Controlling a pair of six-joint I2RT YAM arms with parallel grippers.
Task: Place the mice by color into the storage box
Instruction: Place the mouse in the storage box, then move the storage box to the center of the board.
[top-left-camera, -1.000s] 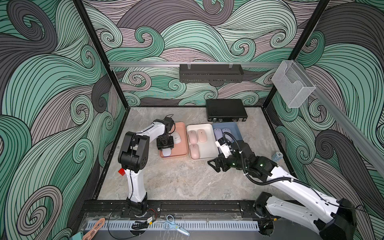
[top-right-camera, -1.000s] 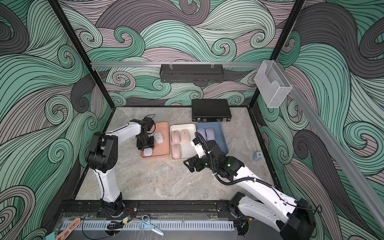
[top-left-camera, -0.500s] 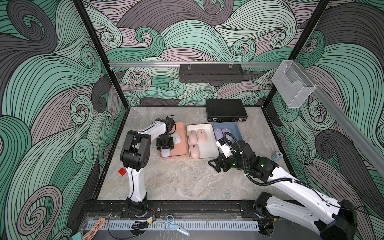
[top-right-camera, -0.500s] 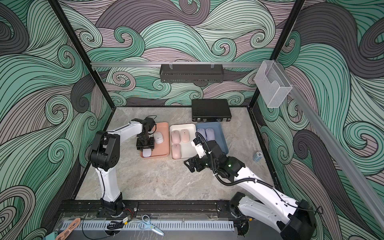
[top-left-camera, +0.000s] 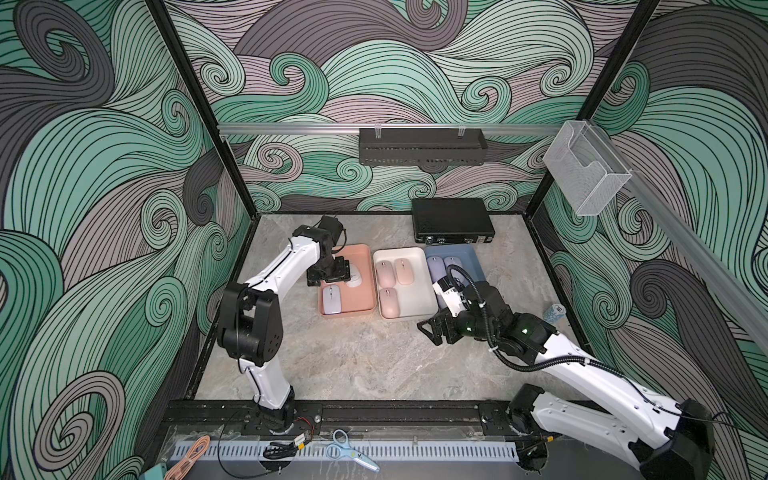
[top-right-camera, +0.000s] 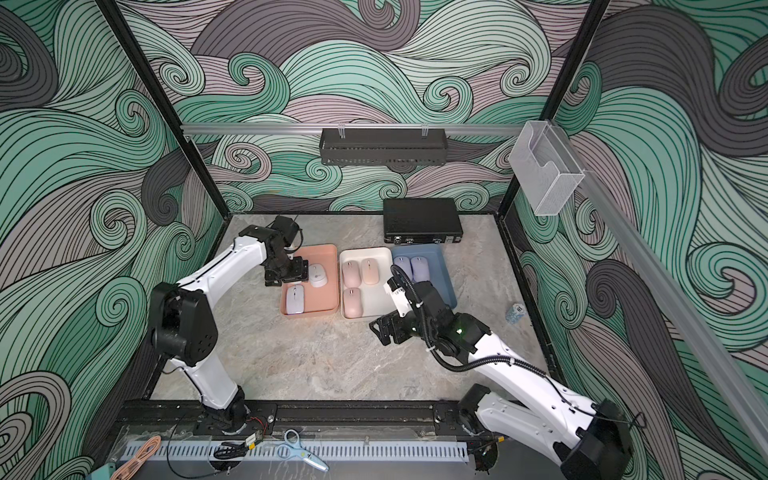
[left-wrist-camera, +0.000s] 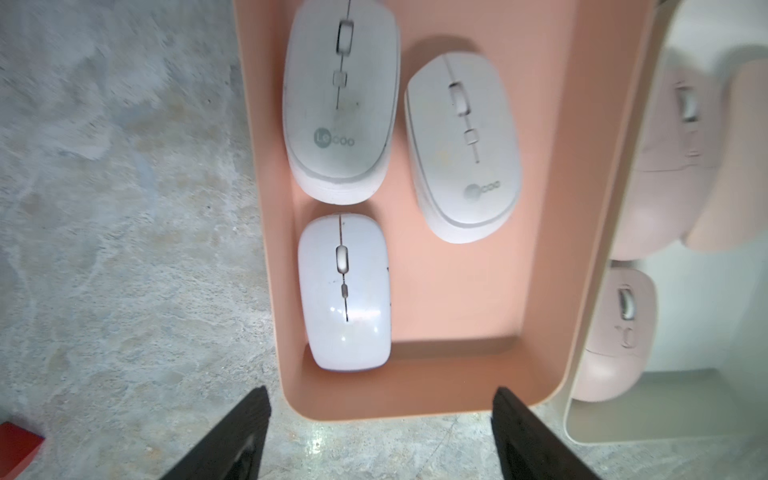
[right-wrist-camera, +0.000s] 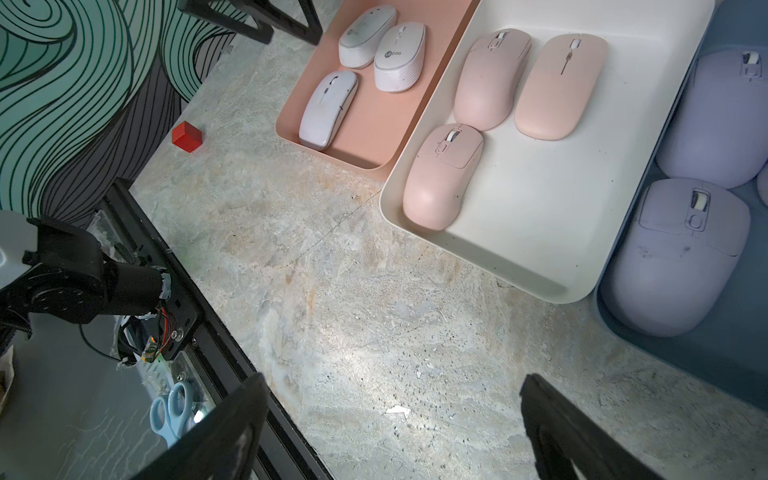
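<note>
Sorting is looking complete, judging by a top view: whitish mice (top-left-camera: 331, 300) are lying in the salmon tray (top-left-camera: 357, 309), pink mice (top-left-camera: 395, 272) in the cream tray (top-left-camera: 415, 303), and lavender mice (top-left-camera: 435, 267) in the blue tray (top-left-camera: 476, 259), one color apiece. In the left wrist view, the left gripper (left-wrist-camera: 380, 436) is hanging spread wide and empty above three whitish mice. In the right wrist view, the right gripper (right-wrist-camera: 390, 436) is hovering wide and empty over bare tabletop (right-wrist-camera: 332, 291), beside the trays.

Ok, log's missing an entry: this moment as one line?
left gripper open; right gripper open; white mice: salmon tray; pink mice: cream tray; purple mice: blue tray
</note>
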